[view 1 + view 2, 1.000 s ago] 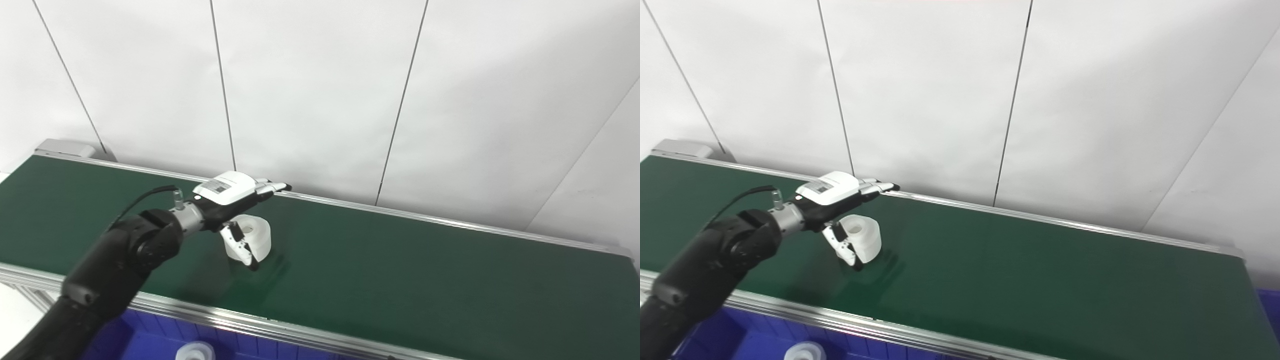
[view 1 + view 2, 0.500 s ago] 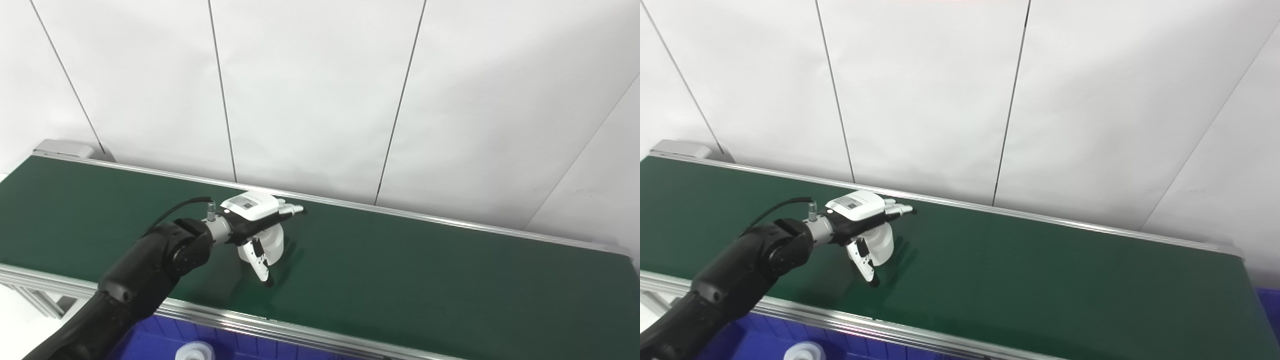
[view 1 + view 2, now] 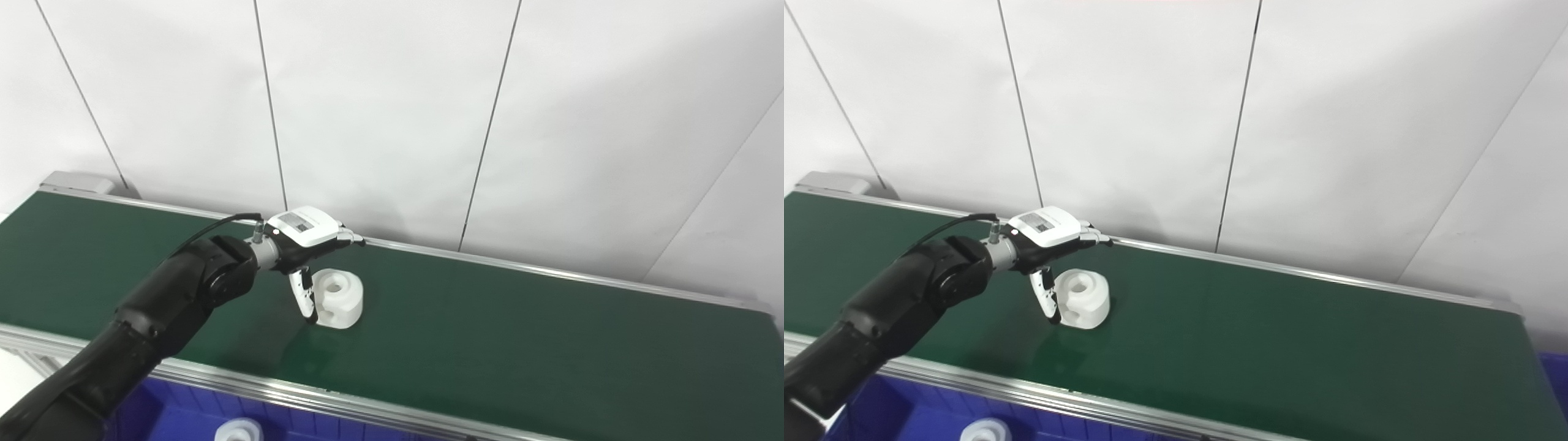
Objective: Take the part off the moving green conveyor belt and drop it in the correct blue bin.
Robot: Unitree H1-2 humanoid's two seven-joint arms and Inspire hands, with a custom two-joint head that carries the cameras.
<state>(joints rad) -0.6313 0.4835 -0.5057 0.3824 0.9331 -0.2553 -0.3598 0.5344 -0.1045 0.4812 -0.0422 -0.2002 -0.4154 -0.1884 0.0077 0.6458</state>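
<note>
The green belt (image 3: 490, 331) fills about a third of what you see, running from the left edge to the far right between silver rails, with a white panelled wall (image 3: 392, 110) behind it. Below the near rail you can make out a blue bin (image 3: 184, 416), and a white part (image 3: 239, 430) lies in it at the bottom edge of the picture. Your left arm (image 3: 147, 324) comes in from the lower left and reaches out over the belt. Your left hand (image 3: 306, 245) is open: the fingers (image 3: 349, 236) stretch forward, roughly level, above the part on the belt, while the thumb (image 3: 304, 297) hangs down with its tip at the part's left side, touching it or very nearly so; you cannot tell which. Nothing is gripped. Your right hand does not show in either view. The part (image 3: 339, 297) sits upright on the belt, just right of the thumb and under the fingers, about midway between the far rail and the near one. It is a short white cylinder with a round hole in its top face and a notch cut low in the side facing you.
</note>
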